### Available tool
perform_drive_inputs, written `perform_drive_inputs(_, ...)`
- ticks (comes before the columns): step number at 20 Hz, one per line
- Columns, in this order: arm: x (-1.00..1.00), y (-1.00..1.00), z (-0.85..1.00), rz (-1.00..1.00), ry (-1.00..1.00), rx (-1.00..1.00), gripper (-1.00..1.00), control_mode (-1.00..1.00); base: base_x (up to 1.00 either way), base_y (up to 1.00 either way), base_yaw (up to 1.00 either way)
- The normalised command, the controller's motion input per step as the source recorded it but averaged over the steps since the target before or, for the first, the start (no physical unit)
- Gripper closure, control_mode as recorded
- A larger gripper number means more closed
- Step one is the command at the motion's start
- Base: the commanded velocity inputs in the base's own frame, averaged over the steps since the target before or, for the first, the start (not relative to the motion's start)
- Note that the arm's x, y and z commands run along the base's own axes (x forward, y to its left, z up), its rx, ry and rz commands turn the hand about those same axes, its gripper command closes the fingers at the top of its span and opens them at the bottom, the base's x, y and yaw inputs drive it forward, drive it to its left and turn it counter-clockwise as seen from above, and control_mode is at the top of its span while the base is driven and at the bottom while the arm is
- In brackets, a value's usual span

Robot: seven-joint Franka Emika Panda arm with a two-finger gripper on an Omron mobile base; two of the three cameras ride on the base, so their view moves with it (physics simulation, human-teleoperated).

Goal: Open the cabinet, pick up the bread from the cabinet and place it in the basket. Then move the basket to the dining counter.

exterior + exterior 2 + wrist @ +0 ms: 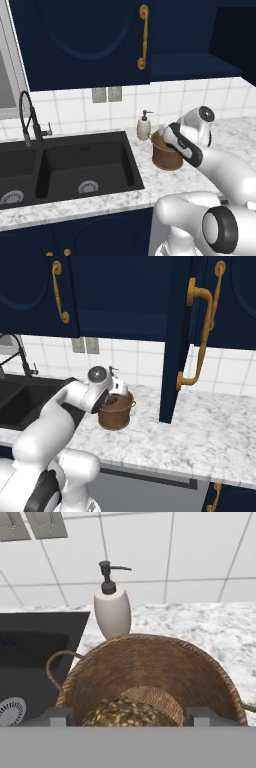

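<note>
Marble worktop by sink: we hang gripper over basket w/ bread inside, jaws wide apart, gripping nothing; soap dispenser behind.

The bread is seen in the basket (on the marble counter); the soap dispenser is placed at its 11 o'clock, the sink at 9 o'clock.

Arm: white Franka, dark joints, rising from base, elbow bent, forearm reaching forward over the marble counter's front edge | Wrist: angled downward | Gripper: jaws spread wide, nothing clasped between them | Fingertips: two dark tips, level, well apart at either side
</note>
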Motion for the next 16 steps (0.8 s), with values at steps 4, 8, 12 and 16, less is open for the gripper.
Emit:
perform_drive_inputs(4,0.14,-0.06,-0.36,0.0,0.0,0.0,1.0,-1.0,0.0,0.0,0.0)
perform_drive_inputs(8,0.22,-0.04,-0.31,0.0,0.0,0.0,1.0,-1.0,0.0,0.0,0.0)
perform_drive_inputs(12,0.25,-0.01,-0.24,0.0,0.0,0.0,1.0,-1.0,0.0,0.0,0.0)
perform_drive_inputs(16,0.27,-0.01,-0.19,0.0,0.0,0.0,1.0,-1.0,0.0,0.0,0.0)
